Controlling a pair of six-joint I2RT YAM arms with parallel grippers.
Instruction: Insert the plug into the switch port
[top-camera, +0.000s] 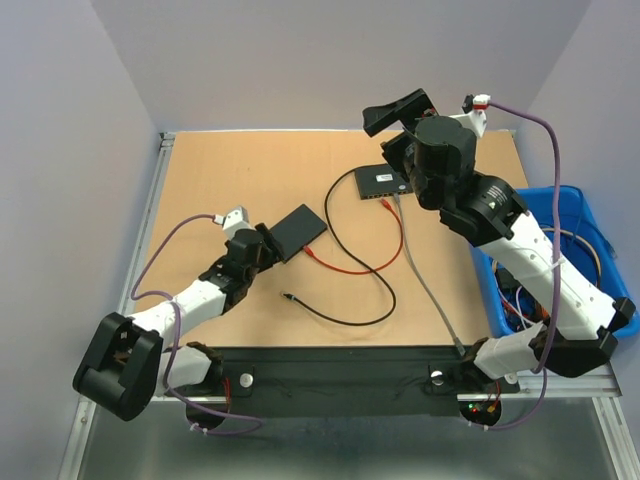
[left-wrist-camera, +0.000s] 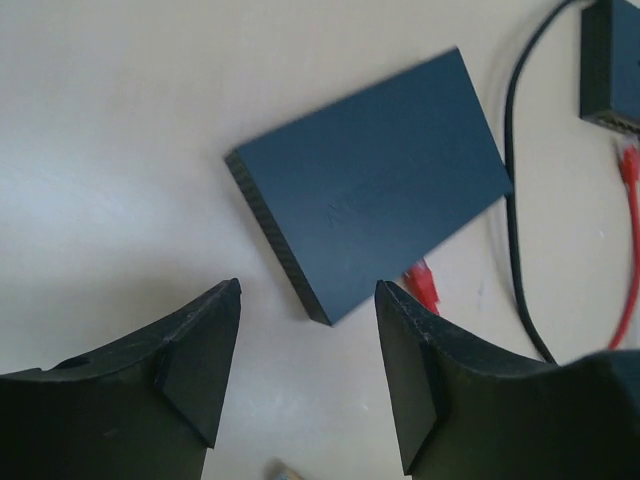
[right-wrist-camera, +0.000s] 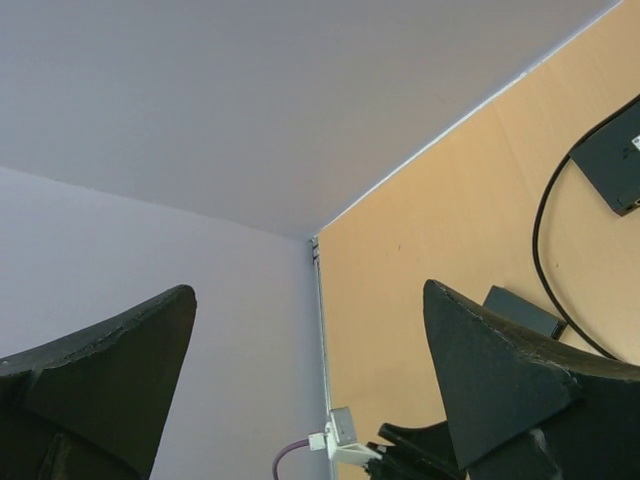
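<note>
The left gripper (left-wrist-camera: 310, 290) has its jaws partly open and holds nothing. Its matte black fingers (left-wrist-camera: 200, 365) hover low over the pale table (top-camera: 220, 190), with the near corner of a flat dark box (left-wrist-camera: 370, 190) showing in the gap between them. That box is a smooth slab with a ribbed edge. A red plug (left-wrist-camera: 424, 285) peeks out from behind its lower right edge, partly hidden. Its red cable (top-camera: 352, 271) curves toward the upper right to the switch (top-camera: 383, 182), a small black block cut off at the frame edge in the left wrist view. A black cable (top-camera: 393, 300) loops across open wood below.

The right gripper (right-wrist-camera: 308, 290) is spread and also empty, raised high and facing the grey wall (right-wrist-camera: 250, 100) (its wrist view shows mostly wall). Whether any cable is seated in the switch is hard to make out. A blue bin (top-camera: 590, 215) crowds the table's right edge.
</note>
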